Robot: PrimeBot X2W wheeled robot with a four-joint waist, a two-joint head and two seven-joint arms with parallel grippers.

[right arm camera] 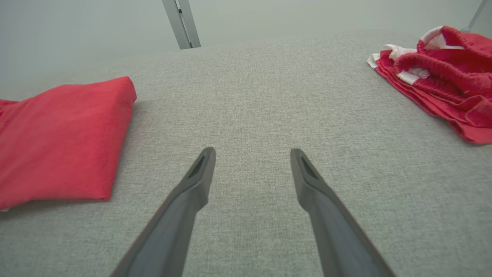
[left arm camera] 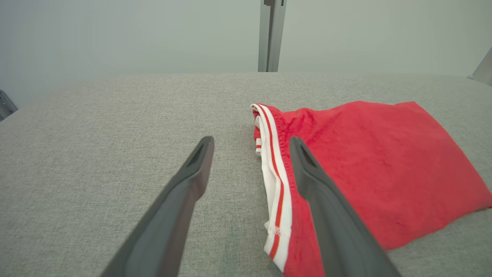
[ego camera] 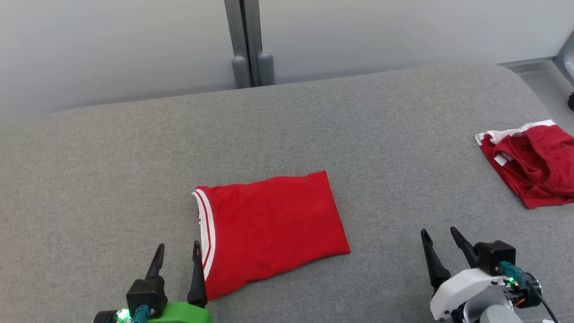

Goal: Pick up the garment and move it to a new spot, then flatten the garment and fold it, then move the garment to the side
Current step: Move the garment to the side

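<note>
Lying folded near-centre on the grey fabric surface, the red white-trimmed cloth garment looks ready for moving aside; the left tool, fingers apart, straddles its left hem, while the right tool waits spread and empty.

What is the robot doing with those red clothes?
It is working on laundry. A folded red garment lies flat in the middle of the grey table. The left gripper is open right at the garment's white-striped edge, and the right gripper is open over bare table; neither holds anything. A second red garment lies bunched up at the far right. The folding looks done, so moving the garment aside is probably next.
</note>
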